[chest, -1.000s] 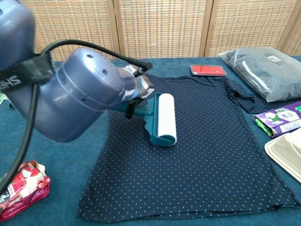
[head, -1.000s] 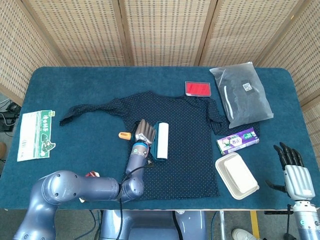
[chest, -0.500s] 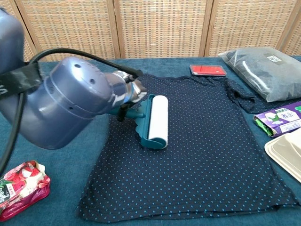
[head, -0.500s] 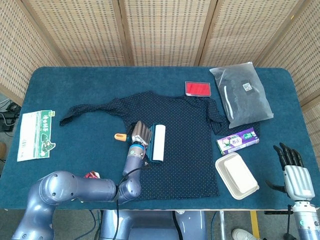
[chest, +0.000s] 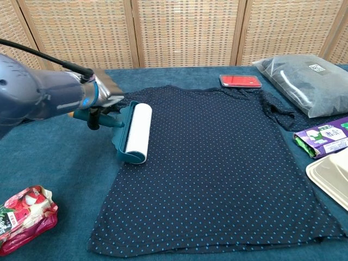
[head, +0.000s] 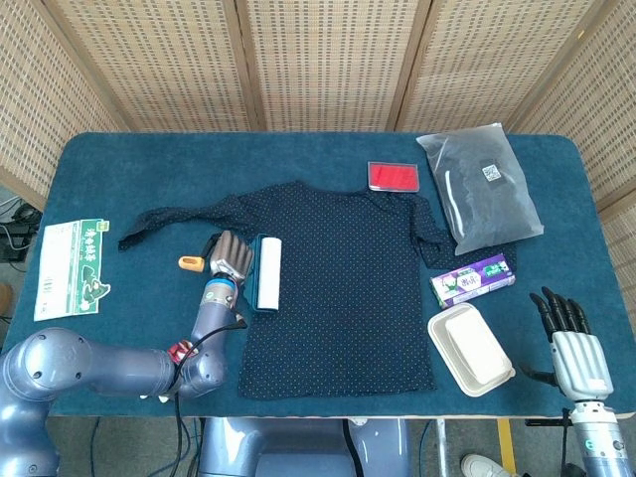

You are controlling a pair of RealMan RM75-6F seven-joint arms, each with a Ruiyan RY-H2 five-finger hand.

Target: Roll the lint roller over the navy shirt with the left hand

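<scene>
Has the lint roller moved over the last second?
Yes. The lint roller in the left hand went leftward, away from the red case, to the navy shirt edge.

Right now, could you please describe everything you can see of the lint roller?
The lint roller has a white cylindrical sticky roll in a teal frame that looks like plastic, a teal handle and an orange tip visible in the head view. It lies flat with the roll pointing toward and away from the robot, resting on the left edge of the navy shirt, below the sleeve. The left hand grips its handle.
</scene>
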